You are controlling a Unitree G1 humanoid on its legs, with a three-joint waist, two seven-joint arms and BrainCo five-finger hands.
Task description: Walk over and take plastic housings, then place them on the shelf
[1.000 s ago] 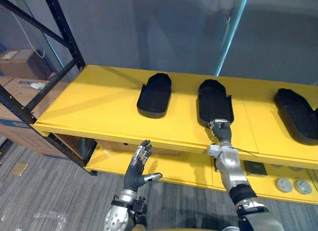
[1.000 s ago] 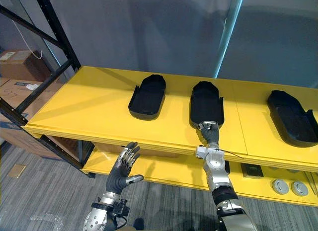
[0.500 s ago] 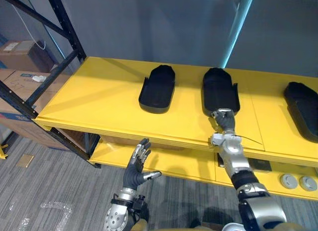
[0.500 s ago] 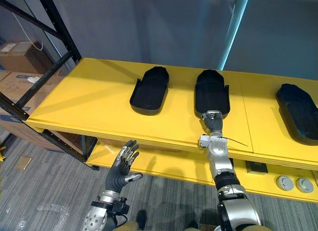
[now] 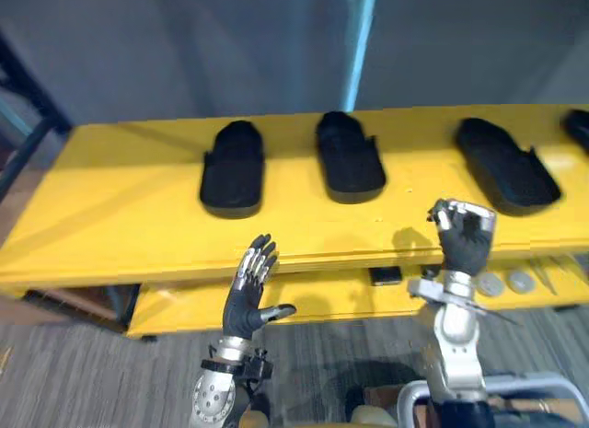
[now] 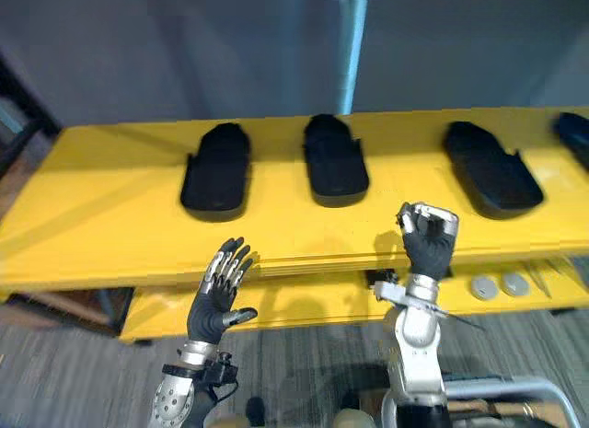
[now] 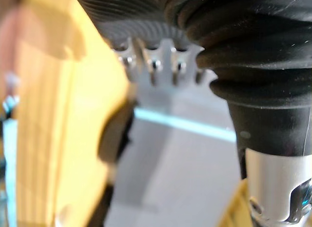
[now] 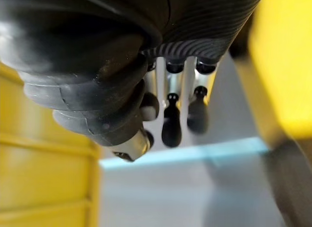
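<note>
The left housing [image 5: 232, 167], middle housing [image 5: 349, 158] and right housing [image 5: 502, 164] lie in a row on the yellow shelf [image 5: 110, 198], mid frame. Your right hand [image 5: 460, 244] is up at the lower right with fingers curled in, holding nothing. Your left hand [image 5: 242, 304], at the lower middle, has straight, spread fingers.

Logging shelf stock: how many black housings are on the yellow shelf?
4 housings: left one, centre one, right one, and one cut off at the right edge; more may lie beyond view.
</note>
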